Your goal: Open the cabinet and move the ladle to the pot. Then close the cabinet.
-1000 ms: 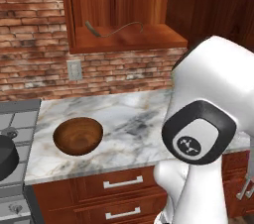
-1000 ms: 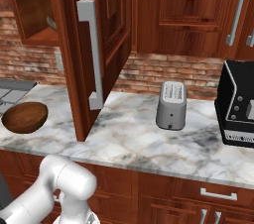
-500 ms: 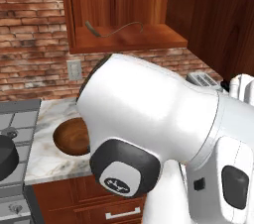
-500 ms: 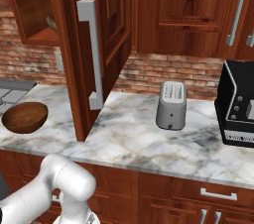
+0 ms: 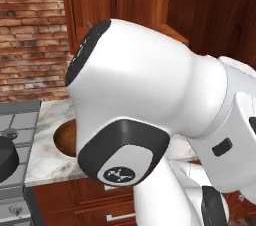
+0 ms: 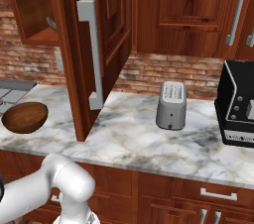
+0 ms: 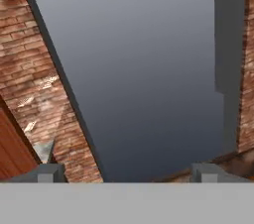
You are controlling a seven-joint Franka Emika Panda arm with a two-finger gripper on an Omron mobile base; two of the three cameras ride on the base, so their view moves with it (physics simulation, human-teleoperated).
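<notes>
The cabinet [image 6: 106, 29] hangs on the brick wall with its door swung wide open, the long silver bar handle [image 6: 90, 54] facing the right base view. Inside its open compartment [image 6: 31, 12] a small pale part of the ladle [image 6: 50, 23] shows on the shelf. In the left base view one dark end of the ladle [image 5: 89, 23] sticks out above the arm. The dark pot [image 5: 6, 159] sits on the stove at the left edge. My gripper [image 7: 127, 173] is open, its fingertips [image 7: 49, 172] wide apart with nothing between them, facing a grey surface and brick.
A brown wooden bowl [image 6: 24, 117] rests on the marble counter [image 6: 149, 141] left of the open door. A silver toaster [image 6: 171, 105] and a black appliance [image 6: 239, 106] stand further right. My white arm [image 5: 150, 115] blocks much of the left base view.
The arm has swung up and across the left base view, now covering part of the bowl and the lower part of the cabinet opening. The door stays open and the gripper stays open.
</notes>
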